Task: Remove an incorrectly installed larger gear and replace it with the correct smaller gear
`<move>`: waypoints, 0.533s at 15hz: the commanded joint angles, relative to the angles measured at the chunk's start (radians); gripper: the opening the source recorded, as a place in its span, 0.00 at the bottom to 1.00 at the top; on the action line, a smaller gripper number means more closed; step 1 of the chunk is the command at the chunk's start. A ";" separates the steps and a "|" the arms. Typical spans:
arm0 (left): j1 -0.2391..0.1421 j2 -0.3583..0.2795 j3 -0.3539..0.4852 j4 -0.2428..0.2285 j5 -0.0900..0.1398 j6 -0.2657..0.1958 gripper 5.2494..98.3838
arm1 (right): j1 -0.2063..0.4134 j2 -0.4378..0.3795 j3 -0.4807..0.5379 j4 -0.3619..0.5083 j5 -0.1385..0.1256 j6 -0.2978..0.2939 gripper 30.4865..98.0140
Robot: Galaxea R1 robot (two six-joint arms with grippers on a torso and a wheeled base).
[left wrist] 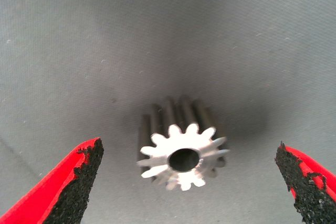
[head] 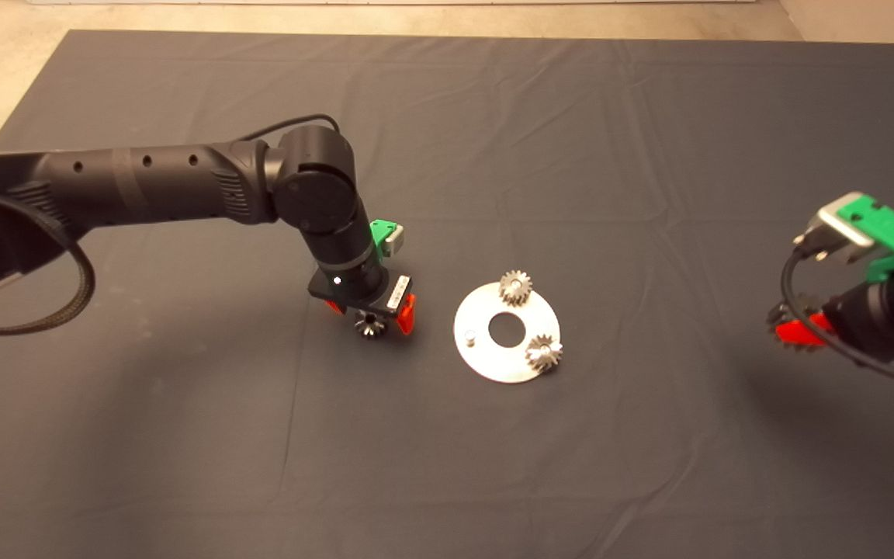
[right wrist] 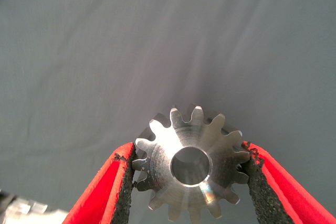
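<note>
Our left tool (head: 370, 320), left of centre, hung wide open over the small gear (head: 370, 325) on the counter (head: 183, 435). Right tool (right wrist: 190, 182), right edge, gripped the big gear (right wrist: 191, 164). An off-centre close could likely tip the small gear.

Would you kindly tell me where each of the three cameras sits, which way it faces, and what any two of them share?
Head view: from above, facing down at the dark mat and round steel plate; both black arms show.
Left wrist view: on the left arm, facing down at the small steel gear lying on the mat, between the open left end effector fingers.
Right wrist view: on the right arm; the right end effector grips the wider steel gear.
Shared: head and left wrist views both show the small gear beneath the left end effector.
</note>
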 commanded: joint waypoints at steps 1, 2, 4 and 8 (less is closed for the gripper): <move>-0.015 -0.004 0.002 0.004 0.005 0.007 0.85 | -0.103 0.010 0.004 -0.164 0.001 -0.002 0.29; -0.015 -0.004 0.002 0.004 0.007 0.007 0.83 | -0.115 0.009 0.004 -0.182 0.001 -0.002 0.29; -0.015 -0.005 -0.001 0.004 0.007 0.008 0.80 | -0.117 0.013 0.002 -0.188 0.003 -0.002 0.29; -0.015 -0.005 -0.002 0.004 0.007 0.008 0.75 | -0.127 0.055 -0.033 -0.189 0.001 0.002 0.29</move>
